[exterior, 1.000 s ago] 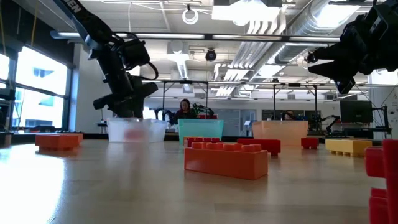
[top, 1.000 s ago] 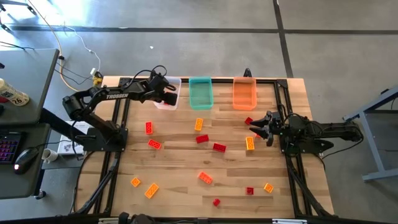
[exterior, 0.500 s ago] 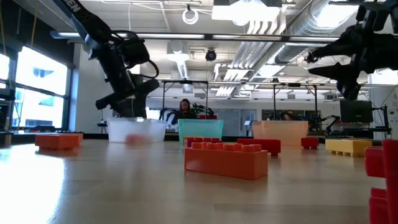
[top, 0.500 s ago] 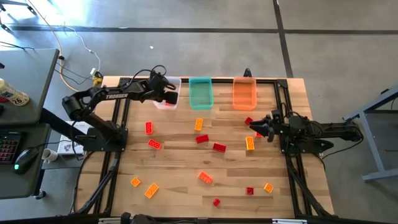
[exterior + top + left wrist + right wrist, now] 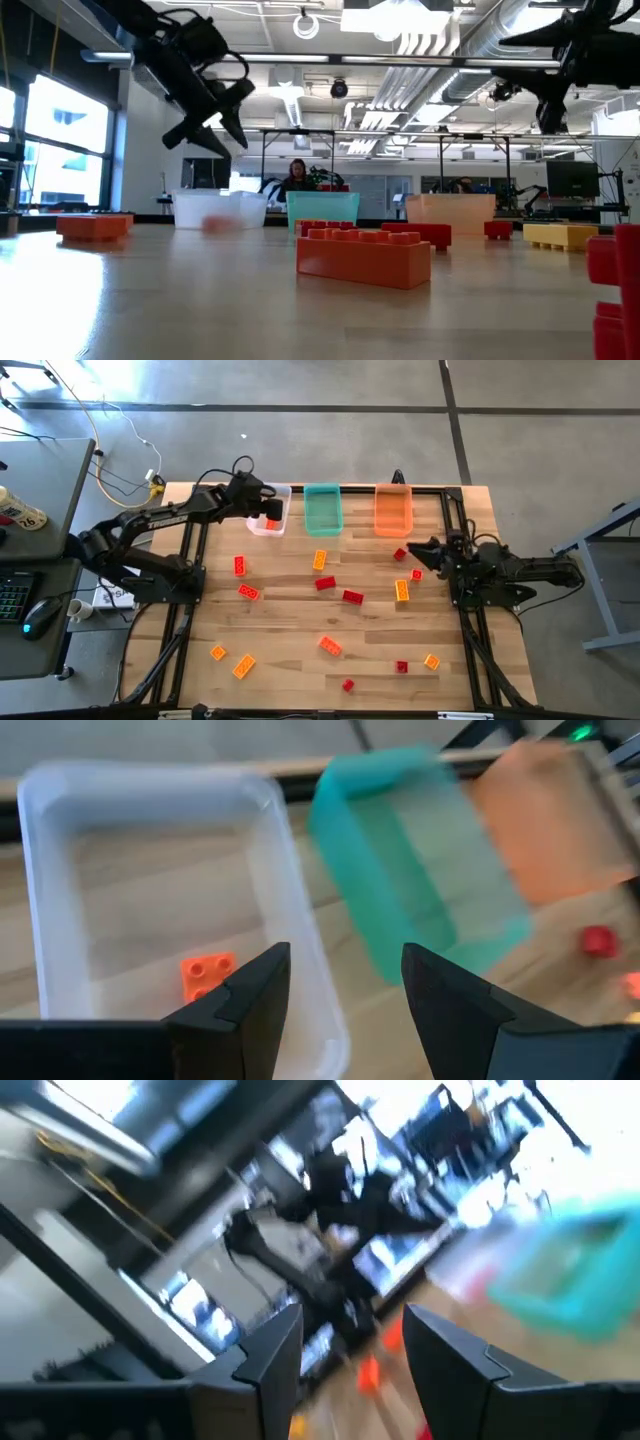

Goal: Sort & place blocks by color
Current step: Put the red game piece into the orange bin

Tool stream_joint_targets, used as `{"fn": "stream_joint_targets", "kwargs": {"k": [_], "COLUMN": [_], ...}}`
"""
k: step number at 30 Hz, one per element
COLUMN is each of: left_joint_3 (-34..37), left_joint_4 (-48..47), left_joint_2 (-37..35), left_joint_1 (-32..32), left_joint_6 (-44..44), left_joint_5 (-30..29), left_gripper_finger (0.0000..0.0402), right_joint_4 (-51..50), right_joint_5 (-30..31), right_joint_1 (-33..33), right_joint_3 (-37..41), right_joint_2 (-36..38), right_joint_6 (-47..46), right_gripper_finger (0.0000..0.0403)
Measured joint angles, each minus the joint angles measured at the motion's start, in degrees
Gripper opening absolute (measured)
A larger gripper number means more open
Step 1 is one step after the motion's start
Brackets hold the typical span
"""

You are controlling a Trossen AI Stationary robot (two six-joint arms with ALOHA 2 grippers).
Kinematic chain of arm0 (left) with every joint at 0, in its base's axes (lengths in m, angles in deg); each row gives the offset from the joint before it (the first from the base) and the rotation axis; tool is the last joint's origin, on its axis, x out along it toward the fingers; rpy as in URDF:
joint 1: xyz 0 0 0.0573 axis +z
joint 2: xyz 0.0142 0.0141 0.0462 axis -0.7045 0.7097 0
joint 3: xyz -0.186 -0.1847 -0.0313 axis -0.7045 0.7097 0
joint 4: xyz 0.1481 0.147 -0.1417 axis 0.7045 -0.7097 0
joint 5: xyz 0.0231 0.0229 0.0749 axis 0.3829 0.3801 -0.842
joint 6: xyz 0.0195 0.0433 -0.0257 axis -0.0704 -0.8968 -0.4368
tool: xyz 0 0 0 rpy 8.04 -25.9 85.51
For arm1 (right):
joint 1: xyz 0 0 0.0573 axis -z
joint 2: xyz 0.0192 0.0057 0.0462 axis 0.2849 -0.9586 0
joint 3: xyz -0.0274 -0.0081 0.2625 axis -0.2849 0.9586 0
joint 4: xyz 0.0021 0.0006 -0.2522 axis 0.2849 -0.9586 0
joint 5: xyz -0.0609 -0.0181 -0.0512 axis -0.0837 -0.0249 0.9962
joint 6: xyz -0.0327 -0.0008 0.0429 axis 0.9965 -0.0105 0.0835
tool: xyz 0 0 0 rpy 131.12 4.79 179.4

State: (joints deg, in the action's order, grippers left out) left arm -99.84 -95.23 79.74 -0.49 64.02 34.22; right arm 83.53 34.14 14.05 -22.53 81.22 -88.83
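Observation:
Several red, orange-red and yellow-orange blocks lie scattered flat on the wooden table, among them a yellow-orange one point(image 5: 402, 590), a red one point(image 5: 352, 597) and an orange-red one point(image 5: 330, 646). One orange-red block point(image 5: 207, 975) lies on the floor of the clear bin point(image 5: 268, 526). My left gripper point(image 5: 262, 509) point(image 5: 345, 985) hovers open and empty above the clear bin's near part, well over its rim in the low view point(image 5: 205, 138). My right gripper point(image 5: 415, 547) point(image 5: 350, 1350) is open and empty, raised high over the table's right part near a small red block point(image 5: 400, 555).
The teal bin point(image 5: 322, 510) and the orange bin point(image 5: 393, 510) stand beside the clear bin in a row along the far edge. A large orange-red block point(image 5: 365, 258) sits close to the low camera. A black frame runs along the table's left and right sides.
My left gripper has risen from just above the clear bin to well above it and tipped; the orange-red block stays in the bin. My right gripper has moved up and a little toward the far edge, away from the blocks beneath it, turning as it went.

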Motion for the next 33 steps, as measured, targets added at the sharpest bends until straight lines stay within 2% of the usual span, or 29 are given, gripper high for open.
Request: {"fn": "stream_joint_targets", "kwargs": {"k": [8, 15, 21, 33], "left_joint_3": [-0.02, -0.02, -0.02, -0.02], "left_joint_4": [-0.13, -0.05, -0.08, -3.22], "left_joint_2": [-8.56, -13.53, -14.53, -14.5], "left_joint_1": [-1.23, -1.69, -1.69, -1.67], "left_joint_6": [-2.99, -4.49, -5.29, -9.33], "left_joint_5": [0.04, 0.02, 0.28, 6.26], "left_gripper_finger": [0.0181, 0.0181, 0.0181, 0.0181], "right_joint_4": [10.22, 11.23, 9.5, -10.24], "right_joint_5": [1.5, 1.37, -1.36, -3.97], "right_joint_1": [0.0, 0.0, -0.03, -2.81], "right_joint_3": [-0.01, -3.94, -9.03, -25.34], "right_joint_2": [0.0, -2.24, -11.43, -34.84], "right_joint_6": [9.56, 15.98, 16.86, 14.52], "right_gripper_finger": [0.0161, 0.0161, 0.0161, 0.0161]}}
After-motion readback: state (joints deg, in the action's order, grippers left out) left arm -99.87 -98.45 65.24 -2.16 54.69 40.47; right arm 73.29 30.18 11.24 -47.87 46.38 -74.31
